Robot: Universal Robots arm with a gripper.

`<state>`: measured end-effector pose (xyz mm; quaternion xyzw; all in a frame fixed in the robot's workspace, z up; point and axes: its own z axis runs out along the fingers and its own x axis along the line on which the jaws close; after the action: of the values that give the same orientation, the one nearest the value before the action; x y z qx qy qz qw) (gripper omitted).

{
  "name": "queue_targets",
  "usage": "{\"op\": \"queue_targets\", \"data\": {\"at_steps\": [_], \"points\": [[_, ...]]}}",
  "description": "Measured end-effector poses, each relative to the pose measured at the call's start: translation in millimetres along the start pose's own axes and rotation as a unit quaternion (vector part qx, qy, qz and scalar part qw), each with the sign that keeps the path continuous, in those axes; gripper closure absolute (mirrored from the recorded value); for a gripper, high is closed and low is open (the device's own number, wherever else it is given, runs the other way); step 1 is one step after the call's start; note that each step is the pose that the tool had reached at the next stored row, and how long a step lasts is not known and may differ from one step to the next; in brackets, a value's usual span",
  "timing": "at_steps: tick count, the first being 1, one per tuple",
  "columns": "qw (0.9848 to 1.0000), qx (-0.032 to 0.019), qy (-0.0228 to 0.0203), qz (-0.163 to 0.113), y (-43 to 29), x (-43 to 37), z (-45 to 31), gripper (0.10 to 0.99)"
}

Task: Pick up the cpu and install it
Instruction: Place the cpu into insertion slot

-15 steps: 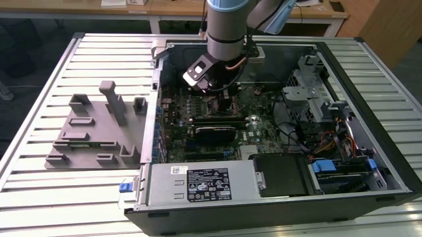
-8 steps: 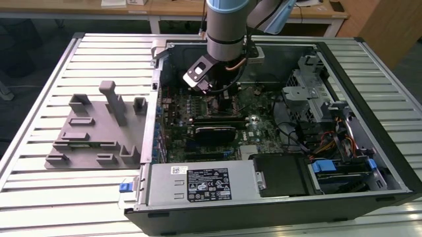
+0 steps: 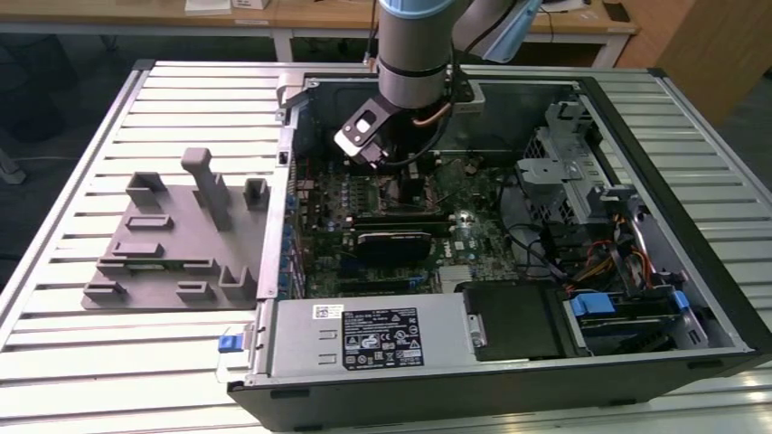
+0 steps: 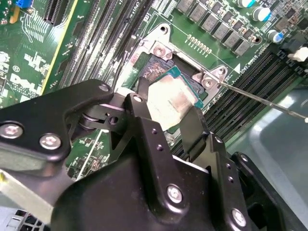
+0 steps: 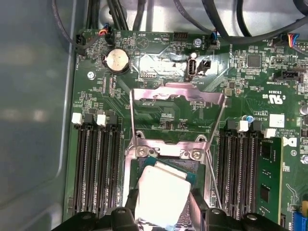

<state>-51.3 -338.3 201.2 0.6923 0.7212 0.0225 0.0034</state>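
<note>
Pincer [image 4: 167,116] clamps cpu [image 4: 166,96] over mobo socket [image 4: 150,67], load plate [image 5: 175,96] flipped open.

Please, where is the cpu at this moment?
In both wrist views, the small flat square silver-topped cpu is held in the black gripper, over the open metal-framed socket on the green motherboard.

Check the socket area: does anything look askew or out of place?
Yes. The cpu, held by the gripper over the socket frame, looks skewed: its edges run at an angle to the frame's. The load plate is open; nothing else stands out.
</note>
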Motion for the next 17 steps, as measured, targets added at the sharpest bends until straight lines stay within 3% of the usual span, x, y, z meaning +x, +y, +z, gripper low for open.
{"op": "queue_targets", "data": {"at_steps": [9, 13, 17], "points": [[0.9985, -0.0016, 0.0026, 0.055, 0.0, -0.1, 0.2, 0.553], [0.9966, -0.0024, 0.0033, 0.083, 0.0, -0.1, 0.4, 0.553], [0.9935, -0.0034, 0.0028, 0.114, 0.0, -0.1, 0.9, 0.553]]}}
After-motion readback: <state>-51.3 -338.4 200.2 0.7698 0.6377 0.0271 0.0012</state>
